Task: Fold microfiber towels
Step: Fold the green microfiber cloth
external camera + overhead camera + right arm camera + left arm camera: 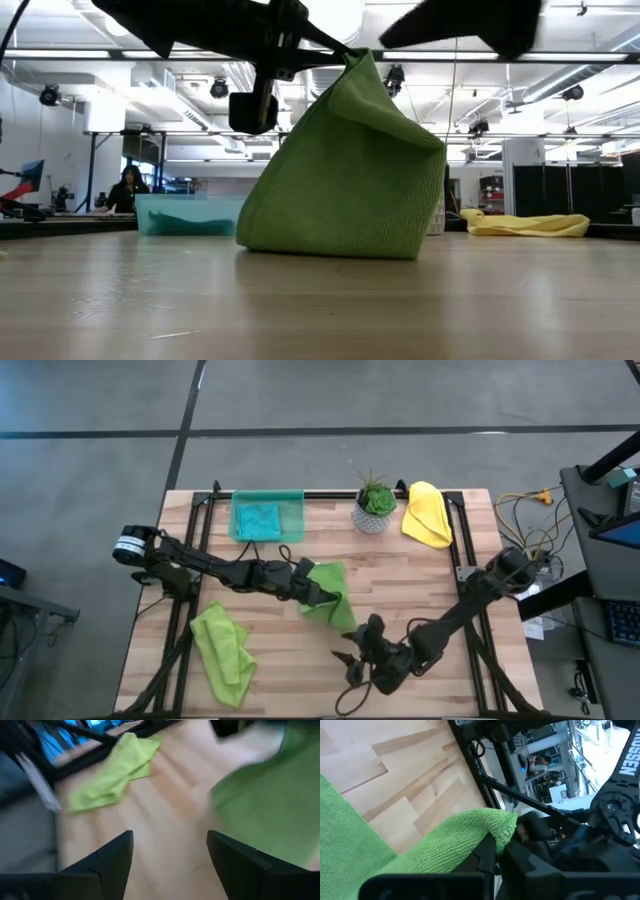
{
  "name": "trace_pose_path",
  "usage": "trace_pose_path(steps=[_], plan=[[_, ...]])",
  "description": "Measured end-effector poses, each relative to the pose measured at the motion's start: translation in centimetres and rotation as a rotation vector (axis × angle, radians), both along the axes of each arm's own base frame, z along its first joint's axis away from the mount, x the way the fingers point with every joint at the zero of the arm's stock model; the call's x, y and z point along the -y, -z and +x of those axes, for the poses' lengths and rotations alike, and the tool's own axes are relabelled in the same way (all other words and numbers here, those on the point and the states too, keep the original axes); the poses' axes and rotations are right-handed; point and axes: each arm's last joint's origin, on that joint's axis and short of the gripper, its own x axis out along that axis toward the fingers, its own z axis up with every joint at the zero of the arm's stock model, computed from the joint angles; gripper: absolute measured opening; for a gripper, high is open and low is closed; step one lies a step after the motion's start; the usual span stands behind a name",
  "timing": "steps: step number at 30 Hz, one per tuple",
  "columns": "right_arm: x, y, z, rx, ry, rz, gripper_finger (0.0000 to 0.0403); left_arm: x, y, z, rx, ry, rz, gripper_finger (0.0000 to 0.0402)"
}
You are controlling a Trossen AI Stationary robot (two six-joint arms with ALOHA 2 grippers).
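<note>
A lime green towel (333, 594) stands tented at the table's middle, its lower edge (330, 245) on the wood and its top corner in my left gripper (318, 600). My right gripper (352, 657) is open and empty, a little nearer the front edge than the towel. A second lime green towel (225, 650) lies crumpled at the front left. A teal towel (257, 518) lies in the green tray (292, 503). A yellow towel (428, 513) lies at the far right. My left gripper pinches a corner of the lime green towel (496, 822) between its two fingers, coming from the table's left. The corner is lifted clear. The cloth hangs below it in a tent, its lower edge (400, 250) resting on the table.
A small potted plant (375, 505) stands at the far middle between the tray and the yellow towel. Black frame rails run along the table's left, right and far sides. Bare wood lies at the front middle.
</note>
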Motion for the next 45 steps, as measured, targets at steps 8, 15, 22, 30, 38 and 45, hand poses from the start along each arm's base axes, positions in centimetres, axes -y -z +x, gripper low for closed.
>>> trace_pose_path(steps=[8, 15, 22, 30, 38, 45], plan=[[-0.9, 4.6, -2.9, 0.337, 0.347, 0.670, 0.0238, 0.0, 0.0, 0.0, 0.007, 0.011, 0.043, 0.0000], [0.7, 9.8, -4.6, 0.668, 0.545, 1.102, 0.0238, 0.0, -0.6, 0.1, 0.066, 0.018, 0.076, 0.0000], [0.8, 11.2, -1.9, 0.985, 0.593, 1.270, 0.0238, -0.1, -0.5, 0.1, 0.064, 0.023, 0.084, 0.0000], [-0.2, 12.4, 1.1, 1.134, 0.718, 1.250, 0.0236, 0.0, -0.6, 0.0, 0.066, 0.043, 0.080, 0.0000], [-0.7, 12.3, 1.3, 1.202, 0.845, 1.180, 0.0201, 0.0, -0.6, 0.0, 0.067, 0.051, 0.078, 0.0000], [-0.6, 11.9, 1.4, 1.199, 0.853, 1.148, 0.0163, 0.0, -0.6, 0.0, 0.068, 0.055, 0.084, 0.0000]])
